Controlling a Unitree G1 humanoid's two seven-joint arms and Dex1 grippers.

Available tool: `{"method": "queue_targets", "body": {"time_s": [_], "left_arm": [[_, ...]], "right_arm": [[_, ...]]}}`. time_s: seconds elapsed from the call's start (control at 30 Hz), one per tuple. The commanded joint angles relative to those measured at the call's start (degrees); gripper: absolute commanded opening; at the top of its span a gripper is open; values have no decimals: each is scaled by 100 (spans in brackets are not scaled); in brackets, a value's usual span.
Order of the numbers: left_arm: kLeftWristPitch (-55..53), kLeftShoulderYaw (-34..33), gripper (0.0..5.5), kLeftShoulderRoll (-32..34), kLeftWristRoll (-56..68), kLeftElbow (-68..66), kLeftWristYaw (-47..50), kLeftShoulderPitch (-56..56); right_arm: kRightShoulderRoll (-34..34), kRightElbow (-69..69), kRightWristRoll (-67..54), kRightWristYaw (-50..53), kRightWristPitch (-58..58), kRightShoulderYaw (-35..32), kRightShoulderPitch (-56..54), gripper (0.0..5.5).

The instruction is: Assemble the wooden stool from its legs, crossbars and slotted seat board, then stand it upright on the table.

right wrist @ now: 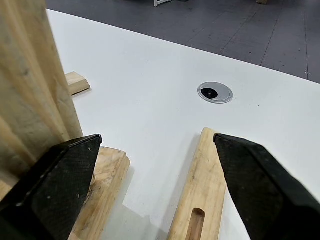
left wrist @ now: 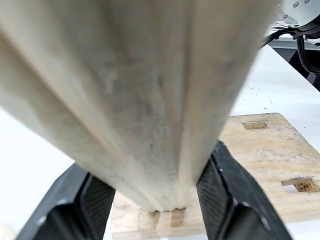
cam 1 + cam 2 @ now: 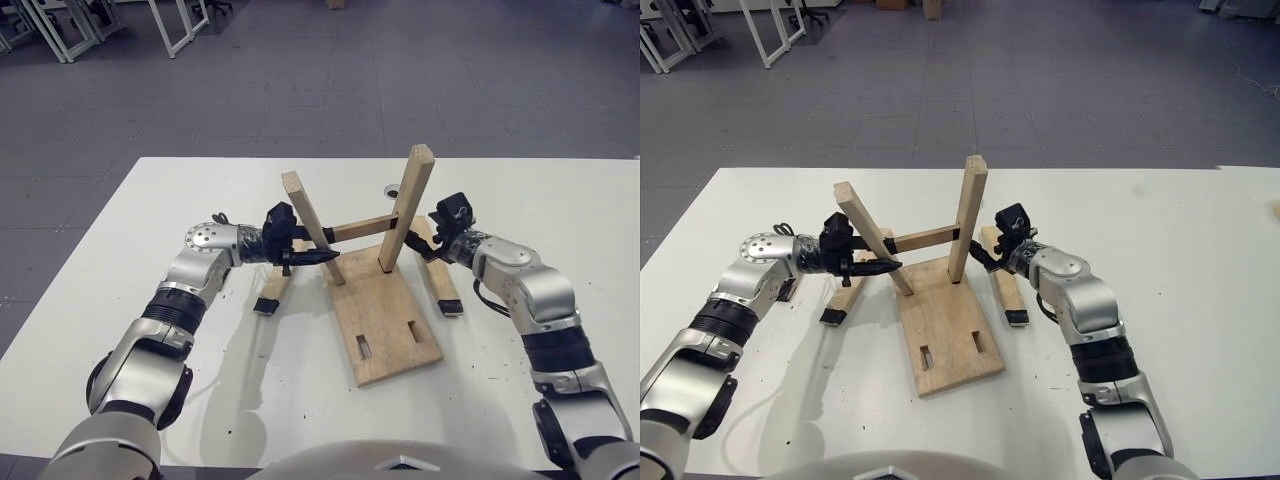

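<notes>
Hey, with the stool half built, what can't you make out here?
Left wrist view: the gripped leg, very close, blocks the crossbar and much of the seat board.
Right wrist view: the other standing leg is cut by the edge, its base behind a finger of the right end effector.
Head views: the left end effector hides the far end of the loose leg beside the board.

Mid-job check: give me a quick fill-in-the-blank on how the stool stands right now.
1. ____ legs stand in the far slots of the seat board, joined by a crossbar.
2. The left pincer is shut on the ____ upright leg.
3. The right pincer is ____, holding nothing.
4. The board's two near slots are ____.
Missing words: two; left; open; empty.
</notes>
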State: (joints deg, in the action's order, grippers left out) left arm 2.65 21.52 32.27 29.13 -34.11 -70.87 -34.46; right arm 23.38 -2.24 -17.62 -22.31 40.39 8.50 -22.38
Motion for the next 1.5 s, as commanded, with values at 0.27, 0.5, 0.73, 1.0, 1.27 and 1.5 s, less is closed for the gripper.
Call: {"method": "queue_targets", "body": {"time_s": [0.27, 0.5, 0.73, 1.0, 1.27, 1.5], "left_arm": [[1552, 1068, 206, -512, -2133, -1582, 340, -160], [2812, 783, 206, -833, -1764, -1850, -95, -512], [2801, 652, 320, -855, -1758, -1960, -508, -696], [3083, 5, 435, -478, -2373, -2316, -325, -816], [1729, -1242, 435, 41, -1971, -202, 793, 198], [-1652, -2563, 435, -337, -1893, 3787, 3869, 2507]], "right_arm": [[2488, -2036, -415, -3230, 200, 732, 1339, 415], [2464, -2132, -149, -3641, 43, 1192, 1526, 415], [2261, -2042, -21, -3346, -29, 1174, 1689, 415], [2122, -2170, -85, -2912, 89, 818, 1852, 415], [2254, -1959, -116, -2487, 152, -378, 1900, 415], [3046, -1950, 629, -2501, -624, -697, 3268, 415]]}}
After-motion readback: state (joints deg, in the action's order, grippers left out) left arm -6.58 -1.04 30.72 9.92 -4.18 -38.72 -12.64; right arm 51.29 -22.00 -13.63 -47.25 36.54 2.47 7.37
